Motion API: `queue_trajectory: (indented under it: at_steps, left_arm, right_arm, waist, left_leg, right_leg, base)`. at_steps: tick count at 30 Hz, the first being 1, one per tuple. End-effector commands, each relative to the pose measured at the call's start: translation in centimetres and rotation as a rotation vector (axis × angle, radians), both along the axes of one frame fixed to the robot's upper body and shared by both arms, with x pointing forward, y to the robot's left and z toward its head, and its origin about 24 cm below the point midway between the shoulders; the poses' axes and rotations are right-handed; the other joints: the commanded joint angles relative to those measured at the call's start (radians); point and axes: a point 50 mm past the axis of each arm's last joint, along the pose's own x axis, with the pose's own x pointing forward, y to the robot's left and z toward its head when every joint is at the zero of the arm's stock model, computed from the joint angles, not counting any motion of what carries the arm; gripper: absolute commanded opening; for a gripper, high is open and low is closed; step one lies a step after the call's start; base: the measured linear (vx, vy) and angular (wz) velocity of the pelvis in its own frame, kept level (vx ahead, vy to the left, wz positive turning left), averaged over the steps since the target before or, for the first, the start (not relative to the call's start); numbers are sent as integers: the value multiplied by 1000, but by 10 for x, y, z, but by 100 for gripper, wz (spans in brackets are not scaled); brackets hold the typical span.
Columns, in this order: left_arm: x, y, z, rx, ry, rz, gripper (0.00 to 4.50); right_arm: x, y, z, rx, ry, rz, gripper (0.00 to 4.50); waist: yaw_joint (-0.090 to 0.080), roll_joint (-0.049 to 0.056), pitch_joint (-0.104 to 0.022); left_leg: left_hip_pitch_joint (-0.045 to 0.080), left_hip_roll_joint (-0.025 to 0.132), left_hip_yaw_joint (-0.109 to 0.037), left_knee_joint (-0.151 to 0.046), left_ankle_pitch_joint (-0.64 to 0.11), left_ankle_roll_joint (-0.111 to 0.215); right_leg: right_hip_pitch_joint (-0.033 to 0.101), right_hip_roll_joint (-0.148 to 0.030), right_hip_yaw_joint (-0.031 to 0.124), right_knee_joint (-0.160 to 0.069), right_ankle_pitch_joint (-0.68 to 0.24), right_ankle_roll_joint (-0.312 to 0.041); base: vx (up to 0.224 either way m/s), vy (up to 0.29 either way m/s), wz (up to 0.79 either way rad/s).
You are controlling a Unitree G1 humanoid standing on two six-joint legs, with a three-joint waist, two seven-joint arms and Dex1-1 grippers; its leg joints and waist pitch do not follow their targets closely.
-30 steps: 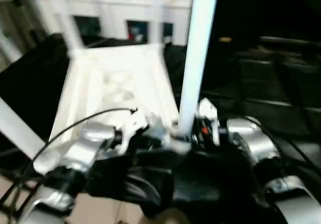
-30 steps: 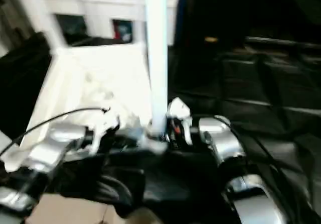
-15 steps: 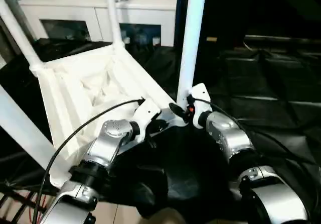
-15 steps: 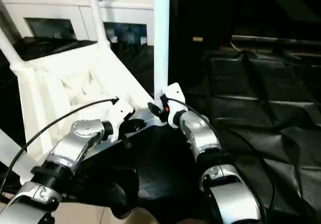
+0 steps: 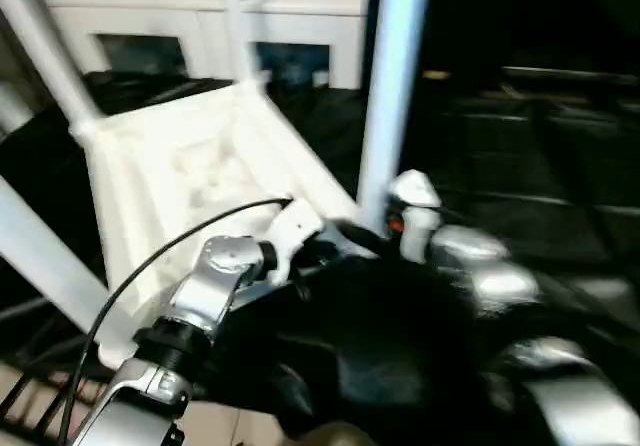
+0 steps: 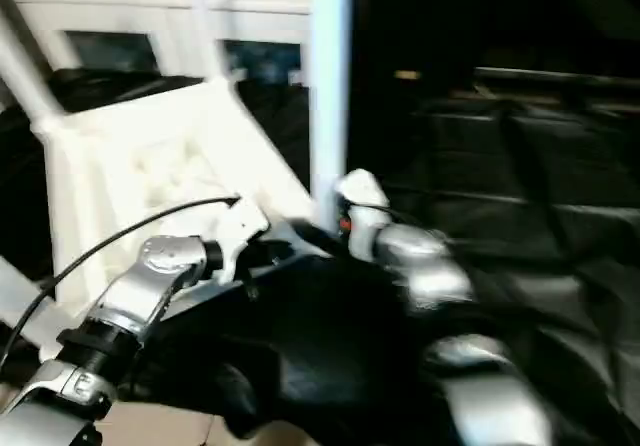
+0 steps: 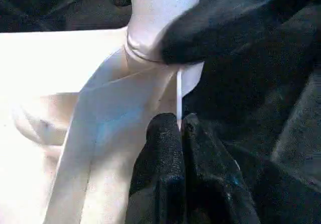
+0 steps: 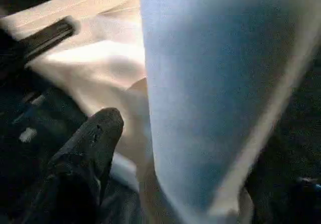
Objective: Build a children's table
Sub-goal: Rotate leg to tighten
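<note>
While the left gripper (image 7: 178,128) pinches a thin rib of the upturned tabletop (image 5: 180,166) to steady it, the nearest leg (image 5: 392,96) stands in its corner socket. The right gripper (image 8: 150,148), apparently open, brackets that leg's base.

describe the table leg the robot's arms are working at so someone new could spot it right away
Start at the upturned white tabletop lying on black sheeting in front of the white cabinet. Several white legs rise from its corners; the one meant is the leg at the corner nearest the robot, standing upright beside the right tool. It is the thickest-looking in the head views, and the only leg with both silver forearms meeting at its base.
</note>
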Motion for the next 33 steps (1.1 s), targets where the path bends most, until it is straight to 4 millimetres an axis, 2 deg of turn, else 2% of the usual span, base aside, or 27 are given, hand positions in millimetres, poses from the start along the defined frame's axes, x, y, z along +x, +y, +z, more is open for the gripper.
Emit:
queue_trajectory:
  at_steps: [1,5,8,10,11,12,13,14,15,16,17,18,19,20,21,22,25,26,29,31,33]
  left_arm:
    - [2,-1,4,-6,-23,-10,0]
    - [2,7,2,11,-20,-9,0]
    - [2,11,1,14,-19,-13,0]
    - [-3,9,1,-1,-23,-84,0]
    - [-4,9,1,-4,-24,-99,0]
    - [-10,7,1,-9,-32,-178,0]
    - [-10,7,1,-9,-33,-185,0]
    - [-13,6,1,-8,-37,-228,0]
    - [-16,5,1,-6,-40,-261,0]
    - [-19,3,2,-16,-45,-313,0]
    - [-20,2,2,-22,-47,-329,0]
    - [-21,2,3,-29,-49,-346,0]
    - [-22,1,3,-30,-49,-349,0]
    - [-23,0,3,-35,-53,-373,0]
    - [-24,-2,5,-46,-63,-400,0]
    - [-24,-3,5,-49,-65,-405,0]
    - [-30,-13,10,-100,-95,-527,0]
    - [-31,-13,10,-97,-95,-548,0]
    - [-36,-10,6,-72,-88,-618,0]
    - [-36,-8,6,-65,-88,-635,0]
    - [-38,-4,6,-57,-87,-661,0]
  right_arm:
    - [-7,1,1,21,22,90,367]
    - [-16,-36,14,28,12,108,367]
    - [-23,-62,21,29,19,88,367]
    - [-26,-78,21,5,19,12,367]
    - [-26,-80,21,0,19,-3,367]
    - [-21,-90,18,-18,25,-128,367]
    - [-21,-91,18,-20,26,-139,367]
    - [-14,-96,15,-37,21,-259,367]
    - [-9,-100,13,-51,18,-353,367]
    - [-4,-106,11,-40,22,-491,367]
    - [-2,-107,10,-34,25,-528,367]
    - [-2,-107,9,-23,27,-559,367]
    - [-2,-107,9,-22,28,-564,367]
    - [-1,-105,8,-15,26,-581,367]
    - [-1,-101,6,1,26,-598,367]
    - [-1,-100,6,3,26,-599,367]
    - [0,-86,0,40,35,-620,367]
    - [0,-84,-1,40,34,-624,367]
    - [1,-75,-4,60,34,-629,367]
    - [1,-73,-4,69,37,-635,367]
    - [1,-72,-5,77,39,-647,367]
  waist:
    - [5,-11,-59]
    - [13,-12,-57]
    - [19,-15,-56]
    - [20,-15,-56]
    - [20,-15,-56]
    - [18,-14,-57]
    - [15,-14,-57]
    - [15,-13,-59]
    - [16,-10,-59]
    - [13,-4,-59]
    - [12,-6,-60]
    - [18,-5,-63]
    - [23,1,-63]
    - [24,0,-64]
    - [26,7,-66]
    - [29,4,-66]
    - [31,7,-69]
    - [32,10,-72]
    - [39,14,-67]
    - [36,16,-63]
    - [36,18,-62]
  left_leg:
    - [-6,10,10,-52,-180,93]
    - [-9,9,13,-49,-165,114]
    - [-11,9,12,-49,-169,112]
    - [-10,8,12,-49,-170,103]
    - [-10,8,12,-49,-170,103]
    - [-11,6,11,-49,-164,95]
    - [-11,5,11,-49,-153,89]
    - [-8,6,12,-48,-151,88]
    - [-7,7,11,-48,-143,85]
    - [-2,5,13,-49,-143,65]
    - [-3,4,13,-49,-139,58]
    - [2,6,16,-45,-132,59]
    - [4,8,18,-44,-133,68]
    - [0,7,18,-42,-125,73]
    - [-1,7,17,-41,-115,76]
    - [-5,6,17,-39,-98,87]
    - [-8,6,17,-37,-85,95]
    - [-8,7,16,-34,-68,101]
    - [-11,7,18,-34,-94,102]
    - [-12,8,17,-39,-137,77]
    - [-10,10,16,-42,-157,60]
  right_leg:
    - [57,-29,25,-66,-85,-259]
    - [59,-28,22,-69,-92,-263]
    - [60,-30,21,-73,-133,-251]
    - [59,-31,21,-78,-168,-239]
    - [59,-31,21,-78,-168,-239]
    - [59,-31,21,-77,-180,-234]
    - [57,-31,21,-77,-178,-233]
    - [56,-30,21,-76,-170,-238]
    - [53,-32,21,-75,-163,-243]
    - [49,-29,21,-75,-155,-250]
    - [51,-28,22,-72,-144,-253]
    - [50,-25,23,-67,-96,-261]
    - [47,-23,23,-64,-57,-270]
    - [51,-23,22,-60,-36,-273]
    - [53,-23,22,-56,-16,-275]
    - [56,-24,21,-52,15,-278]
    - [57,-26,21,-51,21,-275]
    - [56,-26,21,-47,49,-278]
    - [51,-28,23,-51,1,-270]
    - [50,-29,22,-56,-71,-250]
    - [49,-30,23,-58,-104,-242]
  base:
    - [0,0,0]
    - [0,0,0]
    - [0,0,0]
    - [0,0,0]
    - [0,0,0]
    - [0,0,0]
    - [0,0,0]
    - [0,0,0]
    - [0,0,0]
    - [0,0,0]
    - [0,0,0]
    - [0,0,0]
    - [0,0,0]
    - [0,0,0]
    - [0,0,0]
    - [0,0,0]
    - [0,0,0]
    - [0,0,0]
    - [0,0,0]
    - [0,0,0]
    - [0,0,0]
